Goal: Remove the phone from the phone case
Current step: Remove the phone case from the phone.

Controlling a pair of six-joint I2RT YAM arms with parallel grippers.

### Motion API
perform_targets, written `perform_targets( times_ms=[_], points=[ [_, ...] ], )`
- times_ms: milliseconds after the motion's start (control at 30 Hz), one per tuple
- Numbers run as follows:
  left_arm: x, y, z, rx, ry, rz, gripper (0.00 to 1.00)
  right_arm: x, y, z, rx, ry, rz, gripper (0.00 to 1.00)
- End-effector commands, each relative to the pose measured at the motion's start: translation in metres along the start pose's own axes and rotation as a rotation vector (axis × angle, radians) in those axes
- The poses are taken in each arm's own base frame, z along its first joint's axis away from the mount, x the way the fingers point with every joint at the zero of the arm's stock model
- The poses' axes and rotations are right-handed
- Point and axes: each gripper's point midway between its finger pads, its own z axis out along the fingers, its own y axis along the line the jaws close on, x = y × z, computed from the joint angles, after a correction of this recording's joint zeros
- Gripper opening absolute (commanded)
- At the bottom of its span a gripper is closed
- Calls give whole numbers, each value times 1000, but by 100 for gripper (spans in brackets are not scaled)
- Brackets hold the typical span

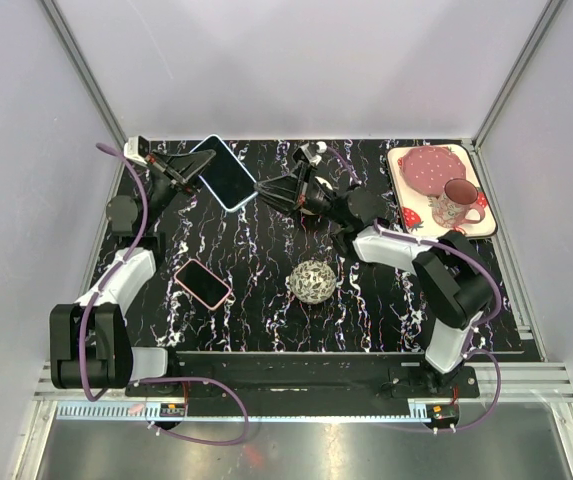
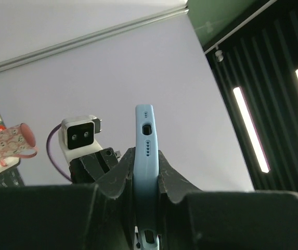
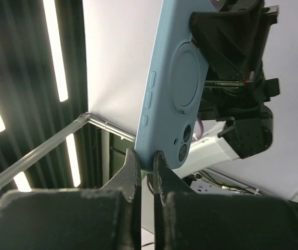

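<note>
A phone in a light-blue case (image 1: 224, 172) is held up above the back left of the table, dark screen up. My left gripper (image 1: 196, 170) is shut on its left end. My right gripper (image 1: 264, 190) is shut on its right corner. In the left wrist view the case (image 2: 144, 130) stands edge-on between my left gripper's (image 2: 145, 162) jaws, with its port holes showing. In the right wrist view the case back (image 3: 172, 88) shows a round ring and two camera lenses, and my right gripper (image 3: 144, 158) pinches the bottom corner.
A second phone in a pink case (image 1: 203, 283) lies flat on the black marbled table (image 1: 266, 320) at the left middle. A silvery wire ball (image 1: 313, 281) sits at the centre. A strawberry tray (image 1: 401, 215) at the back right holds a pink plate (image 1: 431, 167) and a mug (image 1: 453, 205).
</note>
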Motion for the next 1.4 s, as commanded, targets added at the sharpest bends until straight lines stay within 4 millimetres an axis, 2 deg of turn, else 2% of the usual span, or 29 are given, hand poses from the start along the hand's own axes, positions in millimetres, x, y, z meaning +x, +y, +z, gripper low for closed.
perform_targets(
  times_ms=[0, 133, 300, 533, 667, 767, 800, 833, 867, 900, 933, 967, 1000, 1067, 1100, 1133, 1167, 1200, 1267, 1300, 1367],
  points=[
    [17, -81, -5, 293, 12, 66, 0, 23, 60, 17, -240, 58, 41, 0],
    [18, -99, -9, 350, 6, 49, 0, 27, 76, 32, -297, 80, 52, 0],
    [22, -125, -12, 405, 6, 53, 0, 26, 71, 44, -317, 87, 88, 0],
    [28, -142, -16, 438, 12, 59, 0, 16, 46, 45, -283, 45, 140, 0],
    [29, -146, -19, 459, 17, 45, 0, 15, 41, 42, -272, 24, 141, 0],
    [32, -146, -21, 464, 31, 43, 0, 17, 31, 33, -228, 24, 108, 0],
    [35, -145, -22, 460, 44, 48, 0, 15, 17, 26, -183, 11, 111, 0],
    [37, -143, -22, 454, 55, 49, 0, 9, 16, 18, -167, -9, 102, 0],
    [39, -140, -22, 447, 72, 53, 0, 6, 10, 11, -143, -22, 100, 5],
    [47, -134, -23, 426, 120, 65, 0, 3, -8, -1, -91, -49, 102, 12],
    [50, -127, -23, 403, 145, 67, 0, -1, -8, -8, -68, -70, 92, 20],
    [53, -122, -23, 379, 171, 71, 0, -10, -11, -17, -39, -97, 75, 33],
    [64, -111, -24, 335, 236, 96, 0, -15, -22, -25, 16, -119, 33, 39],
    [72, -92, -28, 271, 286, 101, 0, -24, -29, -29, 161, -147, 1, 50],
    [79, -78, -31, 220, 338, 118, 0, -27, -29, -26, 214, -146, -117, 53],
    [83, -71, -33, 192, 365, 126, 0, -28, -36, -31, 349, -171, -108, 56],
    [87, -62, -37, 163, 384, 134, 0, -35, -36, -33, 406, -208, -152, 60],
    [91, -49, -40, 118, 413, 143, 0, -40, -28, -29, 437, -207, -251, 65],
    [95, -36, -44, 75, 436, 152, 0, -36, -21, -30, 464, -182, -271, 67],
    [96, -26, -47, 39, 454, 169, 0, -37, -8, -24, 430, -163, -292, 68],
    [98, -19, -48, 12, 471, 187, 0, -34, -8, -17, 416, -100, -292, 69]
  ],
)
